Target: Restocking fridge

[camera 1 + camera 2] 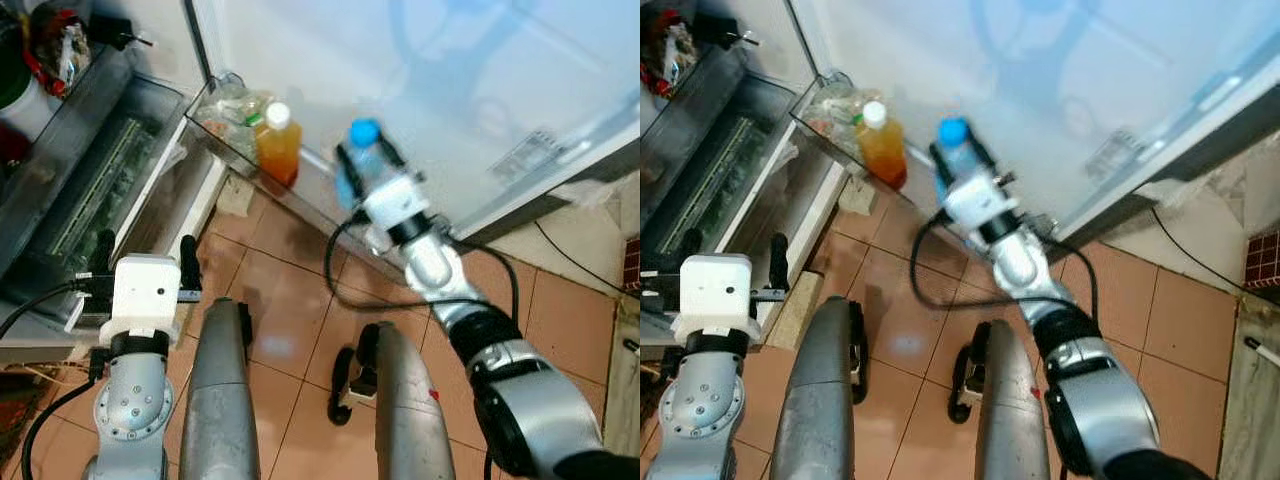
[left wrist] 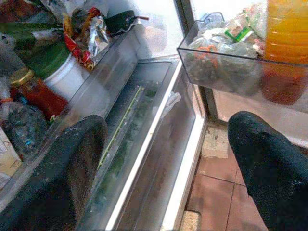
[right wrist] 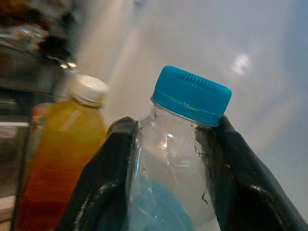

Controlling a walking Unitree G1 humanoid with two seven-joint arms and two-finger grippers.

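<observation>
Right tool (image 1: 366, 165) grips blue-capped water bottle (image 3: 180, 159); door bin (image 2: 231, 72) holds orange juice bottle (image 1: 278, 145); left tool (image 2: 168, 168) wide.

Terracotta tiled floor (image 1: 290, 300), black cable (image 1: 580, 265) trailing across the tiles by the wall

Location: a home kitchen, viewed at an open refrigerator. Indicators: terracotta floor tiles (image 1: 290, 290) across the lower frame; a white fridge door (image 1: 420, 90) at upper right with a clear door shelf (image 1: 215, 135) holding food; interior fridge shelves (image 2: 91, 101) at upper left stocked with jars and packets.
</observation>
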